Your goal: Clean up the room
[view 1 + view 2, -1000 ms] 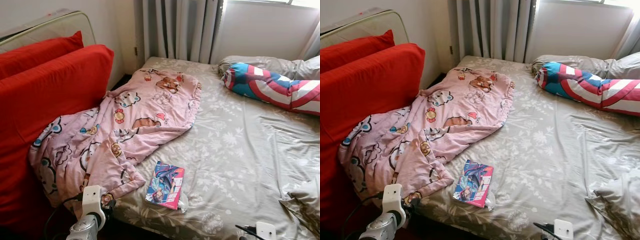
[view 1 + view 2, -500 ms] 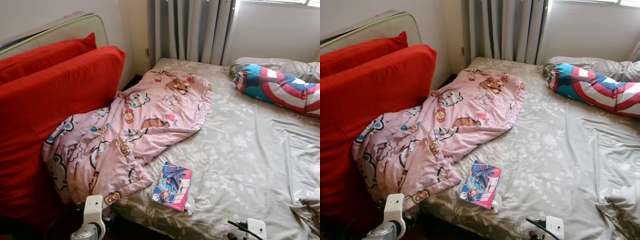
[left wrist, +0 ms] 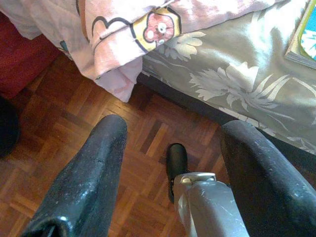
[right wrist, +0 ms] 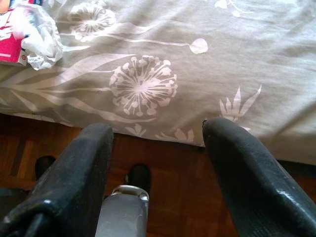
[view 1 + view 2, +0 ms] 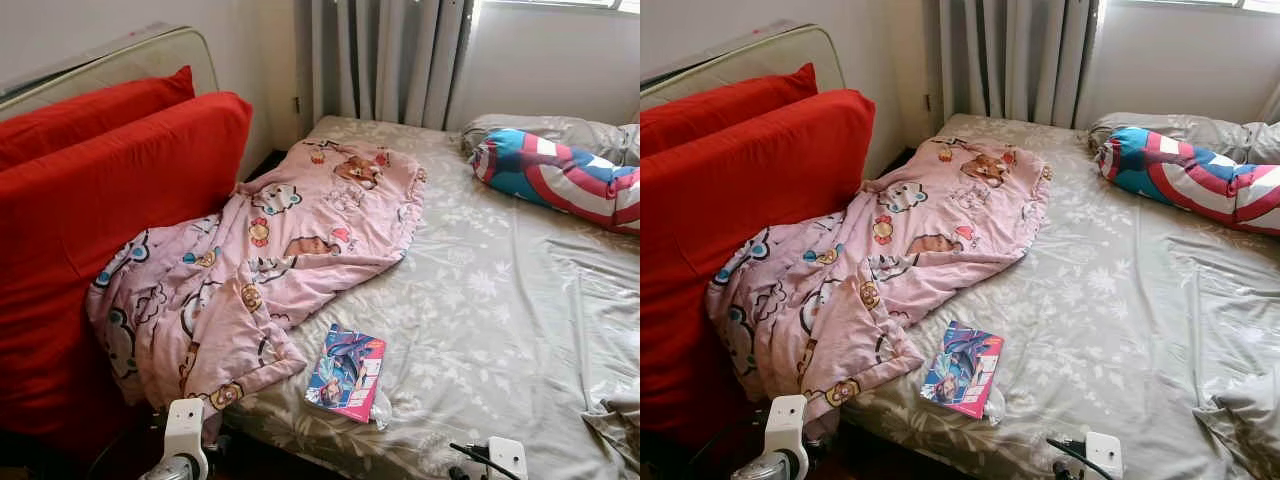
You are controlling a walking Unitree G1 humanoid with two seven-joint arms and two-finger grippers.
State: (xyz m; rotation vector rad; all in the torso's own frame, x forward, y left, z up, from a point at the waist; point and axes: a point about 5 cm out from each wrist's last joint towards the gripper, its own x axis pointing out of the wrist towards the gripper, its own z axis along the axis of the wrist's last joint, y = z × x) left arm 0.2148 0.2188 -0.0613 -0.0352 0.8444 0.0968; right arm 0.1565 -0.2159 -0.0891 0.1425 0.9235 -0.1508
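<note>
A pink cartoon-print blanket (image 5: 300,230) lies rumpled across the left side of the bed (image 5: 500,300) and hangs over its near corner (image 3: 118,54). A colourful book (image 5: 346,372) rests near the bed's front edge, with a crumpled clear wrapper (image 4: 39,34) beside it. My left gripper (image 3: 173,177) hangs open over the wooden floor, just below the blanket's hanging corner. Low by the bed's front edge, right of the book, my right gripper (image 4: 158,173) is open. Neither holds anything.
Two big red cushions (image 5: 110,200) lean against the bed's left side. A red, white and blue bolster (image 5: 560,175) lies at the far right by grey pillows. A crumpled grey cloth (image 5: 615,420) sits at the near right corner. Curtains (image 5: 390,60) hang behind.
The camera has turned, so the whole scene shifted right in the picture, mostly in the first half second. Nothing on the bed moved. The left wrist sits slightly lower in frame.
</note>
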